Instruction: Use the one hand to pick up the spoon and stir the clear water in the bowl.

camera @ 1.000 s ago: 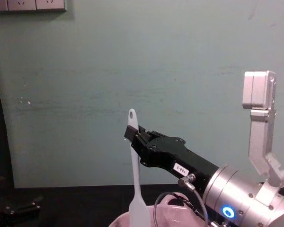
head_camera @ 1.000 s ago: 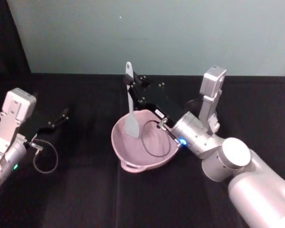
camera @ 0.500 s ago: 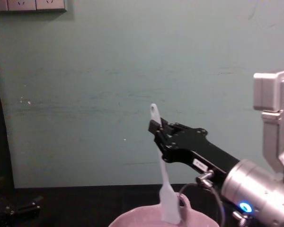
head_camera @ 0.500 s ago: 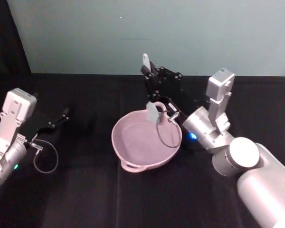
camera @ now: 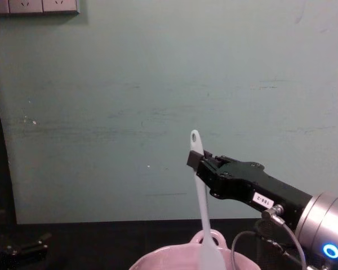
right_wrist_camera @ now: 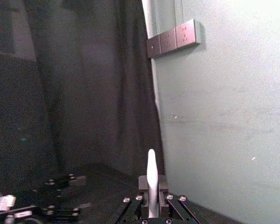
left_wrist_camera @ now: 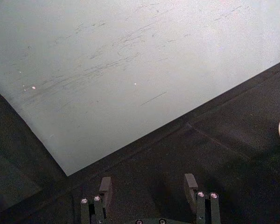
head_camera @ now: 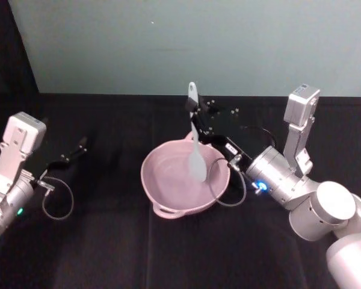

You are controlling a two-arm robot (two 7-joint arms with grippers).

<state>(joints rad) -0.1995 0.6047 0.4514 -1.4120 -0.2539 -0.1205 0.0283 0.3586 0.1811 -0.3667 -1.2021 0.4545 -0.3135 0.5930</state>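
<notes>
**Spoon's in the bowl, right claw clamped on the handle**

Starting on the left: the left gripper [head_camera: 78, 148] sat parked over the black table [head_camera: 108, 253], well apart from the action. Its fingers [left_wrist_camera: 105, 185] were spread wide with nothing between them. A thin black cable [head_camera: 55, 201] looped off that wrist.

Middle of the table was the bowl [head_camera: 147, 176]. It was pale pink and glossy, wide and shallow, with a small loop handle [head_camera: 166, 211] on the near rim. I honestly couldn't make out any water in it.

The spoon [head_camera: 196, 158] was white and looked more like a spatula. It had a long slim handle with an oval hole at the top end and a flat rounded blade at the bottom. It stood nearly upright, leaning a touch. The blade was down inside the bowl, right of centre, and I couldn't tell whether it touched the bottom. In the chest view the spoon [camera: 201, 197] passed in front of the bowl's far rim.

On the right, the right gripper [head_camera: 195, 112] reached in over the far rim. It was pinched tight on the upper handle just below the hole, so the tip poked out above the fingers (the right wrist view had the spoon [right_wrist_camera: 151, 173] sticking straight up between them). A blue light glowed on that wrist.

Count: one spoon, one bowl, two grippers.
</notes>
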